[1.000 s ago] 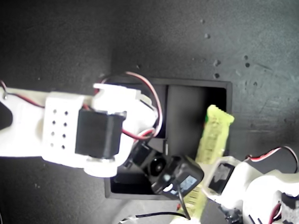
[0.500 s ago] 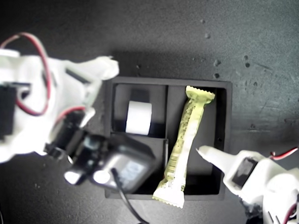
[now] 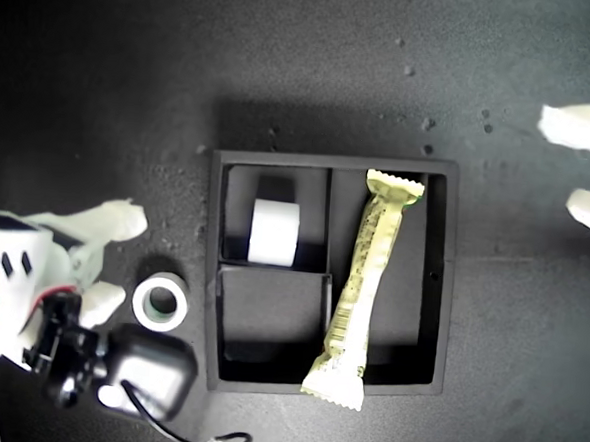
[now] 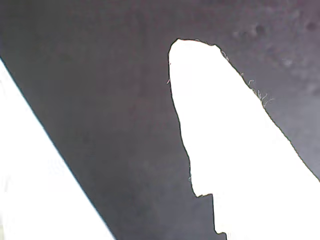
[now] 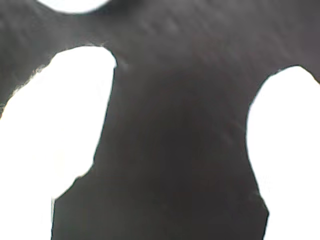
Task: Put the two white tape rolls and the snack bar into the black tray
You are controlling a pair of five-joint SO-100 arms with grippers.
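Observation:
The black tray [image 3: 334,161] sits mid-table in the exterior view. An all-white tape roll [image 3: 274,232] stands in the small compartment at the tray's upper left in that view. The snack bar [image 3: 363,285] lies in the long compartment, its lower crimped end resting over the tray wall. A tape roll with a greenish core [image 3: 160,301] lies on the table just left of the tray. My second gripper [image 3: 127,259] [image 5: 197,65] is open beside that roll, one finger close to it. My first gripper [image 3: 557,160] [image 4: 100,100] is open at the exterior view's upper right, over bare table.
The second arm's black camera body and its cable [image 3: 145,372] lie near the tray's lower-left corner in the exterior view. The dark tabletop carries small light specks [image 3: 428,124] above the tray. A white rounded shape [image 5: 70,4] shows at the edge of the second wrist view.
Both arms have pulled away from the tray, one toward the exterior view's lower left, the other to its upper right. The snack bar was let go and lies in the tray. The greenish-core roll is now uncovered.

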